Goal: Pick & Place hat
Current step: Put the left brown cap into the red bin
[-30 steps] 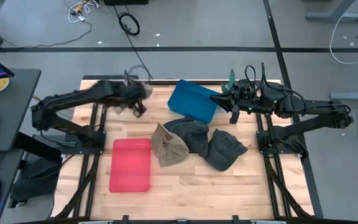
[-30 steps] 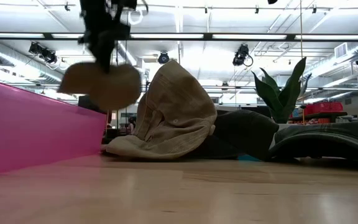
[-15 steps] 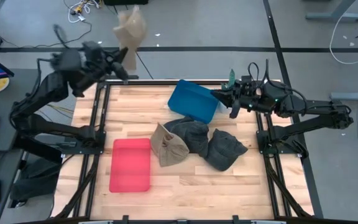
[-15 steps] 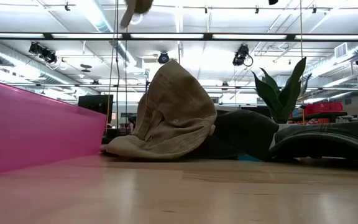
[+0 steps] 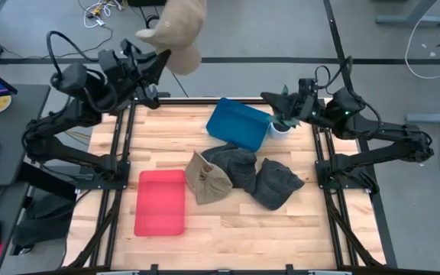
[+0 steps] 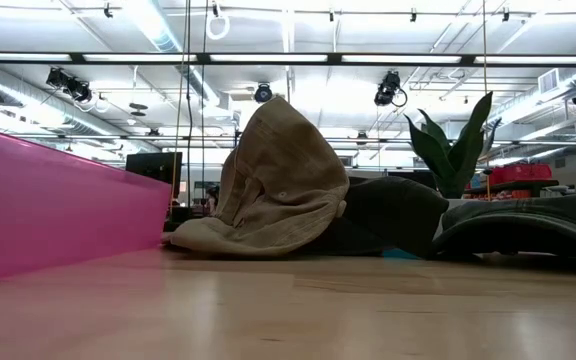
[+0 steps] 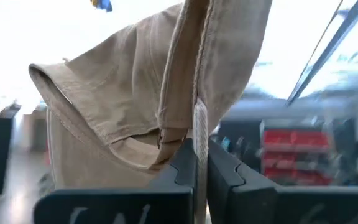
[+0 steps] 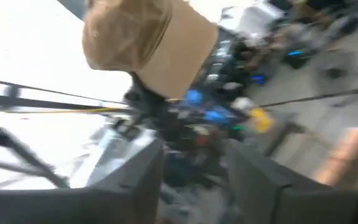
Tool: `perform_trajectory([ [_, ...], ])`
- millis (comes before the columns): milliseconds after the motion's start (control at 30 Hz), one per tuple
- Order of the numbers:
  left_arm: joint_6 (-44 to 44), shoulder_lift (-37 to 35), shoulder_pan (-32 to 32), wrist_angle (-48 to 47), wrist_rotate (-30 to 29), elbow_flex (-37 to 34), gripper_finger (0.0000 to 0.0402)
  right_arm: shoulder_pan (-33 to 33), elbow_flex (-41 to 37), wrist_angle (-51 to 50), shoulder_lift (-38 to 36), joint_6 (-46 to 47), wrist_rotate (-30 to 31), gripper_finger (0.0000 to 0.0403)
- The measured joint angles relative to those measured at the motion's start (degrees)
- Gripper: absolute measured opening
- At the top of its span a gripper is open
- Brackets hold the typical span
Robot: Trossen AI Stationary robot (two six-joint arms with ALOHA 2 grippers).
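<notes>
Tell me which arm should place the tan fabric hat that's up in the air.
Right. The left gripper is shut on the tan fabric hat, held high past the table's far-left corner. The right gripper, open and empty, rises by the blue bin to take it.

I count four hats: one tan hat [image 5: 180, 29] raised, one tan hat [image 5: 207, 178] and two dark hats [image 5: 235, 164] [image 5: 277, 183] on the counter [image 5: 243, 221]. Two bins: one blue [image 5: 237, 124], one pink [image 5: 160, 202].
</notes>
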Motion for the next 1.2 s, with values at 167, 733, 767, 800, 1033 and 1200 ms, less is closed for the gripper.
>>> perform_trajectory([
  [167, -2.63, 4.54, 0.0, 8.12, 5.81, -0.04, 0.0011, -1.37, 0.01, 7.78, 3.83, 2.3, -5.0, 0.0268],
  [733, -18.15, 10.85, -1.08, 14.81, 15.97, -0.01, 0.0011, -2.31, 0.0, 33.29, 15.99, 6.8, -7.33, 0.0309],
  [767, -18.18, 11.21, -1.39, 15.2, 16.04, -0.01, 0.0011, -2.4, -0.01, 34.62, 16.25, 6.92, -7.32, 0.0307],
  [800, -18.45, 11.37, -1.68, 15.05, 16.06, -0.03, 0.0011, -2.52, 0.01, 36.44, 16.62, 7.01, -7.31, 0.0305],
  [1033, -18.4, 13.08, -1.99, 15.87, 15.9, -0.01, 0.0011, -3.3, -0.01, 41.63, 17.58, 7.9, -8.44, 0.0293],
  [1200, -18.47, 13.36, -1.81, 15.88, 16.08, -0.01, 0.0011, -3.3, -0.01, 43.35, 17.62, 7.84, -12.6, 0.0267],
])
